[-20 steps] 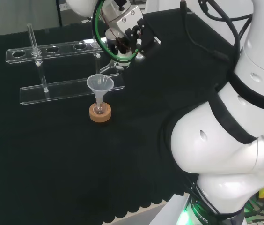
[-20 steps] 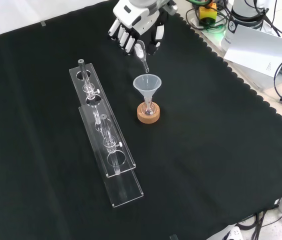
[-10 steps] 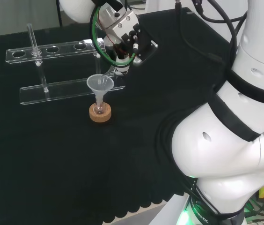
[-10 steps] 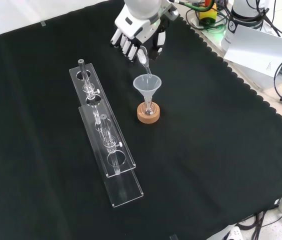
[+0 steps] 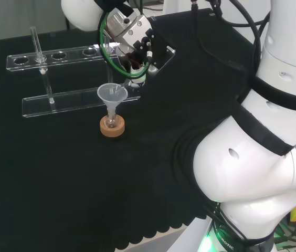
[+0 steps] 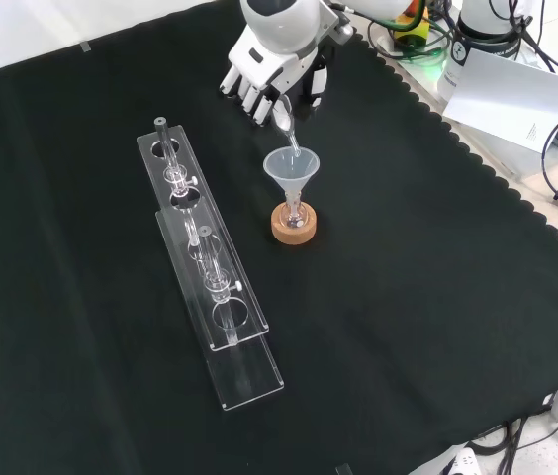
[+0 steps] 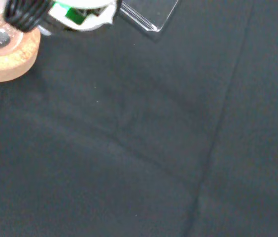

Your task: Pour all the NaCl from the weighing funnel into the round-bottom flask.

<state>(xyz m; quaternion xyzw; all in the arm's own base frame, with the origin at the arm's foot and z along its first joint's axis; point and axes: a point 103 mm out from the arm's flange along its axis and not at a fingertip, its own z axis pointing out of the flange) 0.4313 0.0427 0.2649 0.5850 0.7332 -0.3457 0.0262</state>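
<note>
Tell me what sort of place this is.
Most likely a chemistry lab bench set up for robot trials: a clear test-tube rack, a funnel in a small flask on a cork ring, and black cloth.

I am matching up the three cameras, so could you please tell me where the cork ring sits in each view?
Head view: the cork ring lies left of centre, in front of the clear rack, under the funnel.
Front view: the ring lies just right of centre, to the right of the rack, below the hand.
Wrist view: the ring lies at the picture's edge, cut off by it.
Shared landmark: the rack, whose corner also shows in the wrist view.
</note>
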